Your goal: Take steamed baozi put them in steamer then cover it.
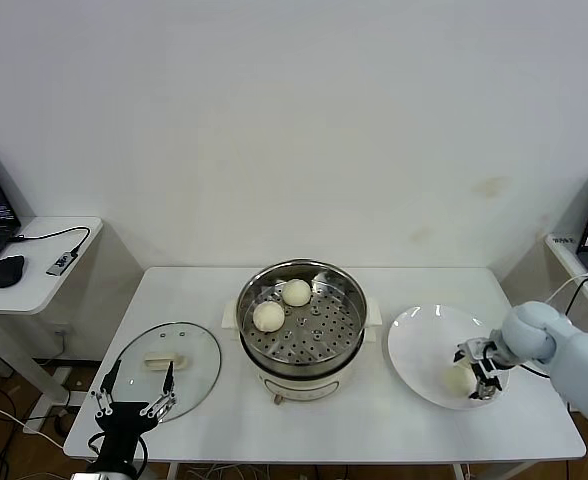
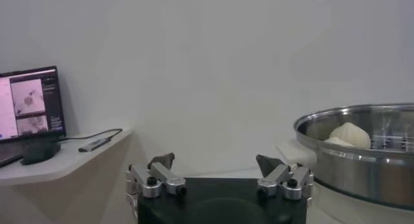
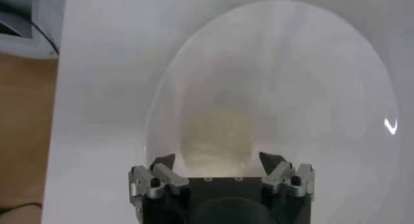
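Two baozi (image 1: 282,304) already sit on the holed tray inside the steamer (image 1: 300,318), close together on the far left side of it. One more baozi (image 1: 457,380) lies on the white plate (image 1: 424,340) to the right of the steamer. No fourth bun shows anywhere.

The right gripper (image 1: 479,372) is down at that plate — this is the arm that is nearer the bun, by a lot. In the right wrist view the jaws are spread wide, and the bun (image 3: 217,136) lies just ahead of them, right in the middle of the gap. The jaws do not touch it yet. The bun is round, so it has no long side to line up with. The next move likely needs the jaws to go a little further forward, one on each side of the bun, and then squeeze gently — it looks soft and could squash.

The left gripper (image 1: 134,392) waits at the near edge of the desk (image 1: 374,425), jaws spread and holding nothing. The cover (image 1: 164,368) lies flat on the desk just ahead of those jaws, left of the steamer, with its cream handle (image 1: 161,361) facing up.
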Action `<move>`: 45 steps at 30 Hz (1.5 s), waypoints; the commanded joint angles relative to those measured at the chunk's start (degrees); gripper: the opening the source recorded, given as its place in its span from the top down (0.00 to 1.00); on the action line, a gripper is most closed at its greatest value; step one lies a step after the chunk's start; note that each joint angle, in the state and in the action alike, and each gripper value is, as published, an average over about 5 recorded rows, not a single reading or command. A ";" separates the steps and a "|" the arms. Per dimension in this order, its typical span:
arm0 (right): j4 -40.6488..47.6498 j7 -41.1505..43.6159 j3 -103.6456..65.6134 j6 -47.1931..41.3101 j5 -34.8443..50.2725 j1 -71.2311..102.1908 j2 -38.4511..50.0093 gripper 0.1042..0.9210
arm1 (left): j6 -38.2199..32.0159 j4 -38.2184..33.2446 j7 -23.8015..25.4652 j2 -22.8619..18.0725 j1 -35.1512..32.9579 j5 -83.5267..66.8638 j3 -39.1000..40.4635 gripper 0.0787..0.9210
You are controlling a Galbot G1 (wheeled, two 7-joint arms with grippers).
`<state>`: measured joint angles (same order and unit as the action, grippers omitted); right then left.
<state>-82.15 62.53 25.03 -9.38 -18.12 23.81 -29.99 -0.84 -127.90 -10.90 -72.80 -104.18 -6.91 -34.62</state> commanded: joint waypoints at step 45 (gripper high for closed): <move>0.88 1.11 37.85 5.87 30.07 -56.52 -25.36 0.37 | -1.05 0.34 -0.16 -0.32 0.62 -0.47 -0.23 0.12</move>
<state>-81.28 66.11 53.87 -8.90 7.06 -25.04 -43.30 -1.69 -127.94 -11.02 -72.96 -103.64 -7.41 -34.74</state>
